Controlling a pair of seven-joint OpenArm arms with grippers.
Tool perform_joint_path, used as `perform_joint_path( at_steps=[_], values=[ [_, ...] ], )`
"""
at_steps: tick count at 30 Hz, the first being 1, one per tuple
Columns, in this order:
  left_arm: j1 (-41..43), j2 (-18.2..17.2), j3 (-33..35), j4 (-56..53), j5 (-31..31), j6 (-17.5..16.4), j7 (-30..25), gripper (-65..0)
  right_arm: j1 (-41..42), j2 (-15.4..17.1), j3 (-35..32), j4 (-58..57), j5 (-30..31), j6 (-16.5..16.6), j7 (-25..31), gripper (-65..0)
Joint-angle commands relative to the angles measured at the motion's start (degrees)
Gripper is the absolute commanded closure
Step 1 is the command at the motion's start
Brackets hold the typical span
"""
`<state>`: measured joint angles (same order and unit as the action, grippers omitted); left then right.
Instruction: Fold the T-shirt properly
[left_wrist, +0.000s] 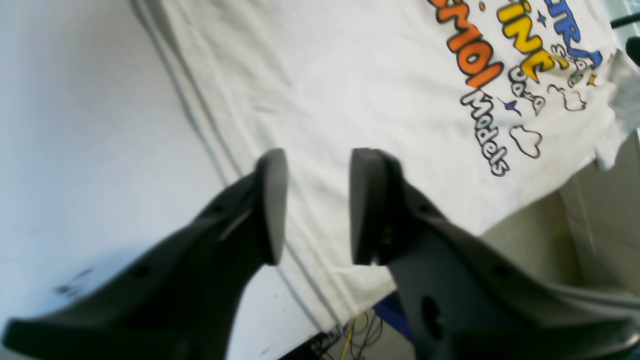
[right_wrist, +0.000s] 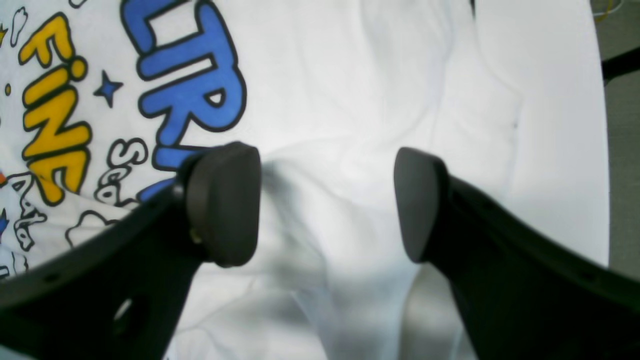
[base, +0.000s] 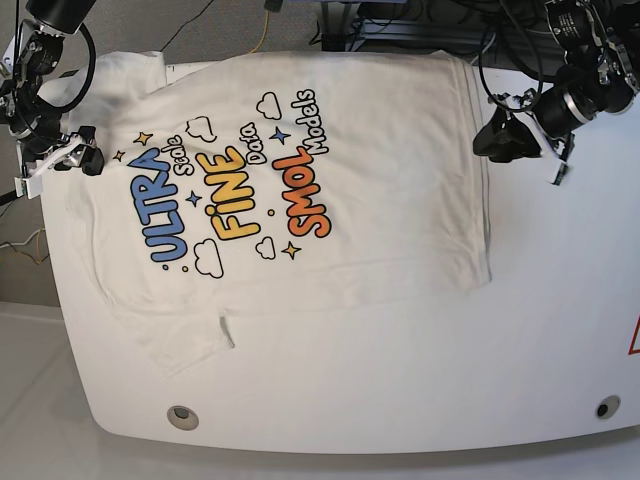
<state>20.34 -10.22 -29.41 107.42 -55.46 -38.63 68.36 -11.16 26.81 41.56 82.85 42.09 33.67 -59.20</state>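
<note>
The T-shirt (base: 380, 150) lies spread flat on the white table, print side up, with its collar end at the base view's left and its hem at the right. My left gripper (base: 482, 143) hovers over the hem edge. In the left wrist view its jaws (left_wrist: 318, 165) stand a little apart above the cloth (left_wrist: 350, 75), with nothing between them. My right gripper (base: 85, 160) is at the shirt's collar-side edge. In the right wrist view it (right_wrist: 325, 170) stands wide open over rumpled white cloth (right_wrist: 350, 75) beside the blue "ULTRA" lettering (right_wrist: 185, 75), holding nothing.
The white table (base: 400, 380) has a rounded front edge with two round fittings (base: 182, 417) (base: 607, 407). Cables and frame parts (base: 400, 25) crowd the far edge. One sleeve (base: 185, 345) lies folded toward the front left. Floor and wires (left_wrist: 355, 335) show past the table edge.
</note>
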Motion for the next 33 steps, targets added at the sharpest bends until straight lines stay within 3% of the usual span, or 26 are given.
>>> perform_joint_path(
  at_steps=[1,10,22,28,33],
  values=[
    [-0.2,-0.6,1.7,1.4,-1.5,-0.3,-1.0,-10.4,0.4,1.3,0.3,1.2,0.8,0.3,0.7,-41.8],
    [1.2,0.6,6.5,1.4,-1.4,-0.1,-1.0,-5.3,0.4,1.3,0.3,1.2,0.8,0.4,-0.4,-41.8],
    [2.7,0.9,9.4,1.0,-1.1,7.9,-1.0,-3.8,-1.0,1.2,0.2,1.2,0.7,0.6,-0.4,-41.8],
    [3.8,1.2,9.4,0.8,-0.1,10.4,-1.1,-3.8,-1.1,1.2,0.2,1.2,0.7,0.7,-0.4,-41.8],
    [4.0,3.7,9.4,-0.4,4.8,11.0,-1.1,-3.8,-1.1,1.2,0.2,1.2,0.7,0.7,-0.4,-41.8]
  ],
)
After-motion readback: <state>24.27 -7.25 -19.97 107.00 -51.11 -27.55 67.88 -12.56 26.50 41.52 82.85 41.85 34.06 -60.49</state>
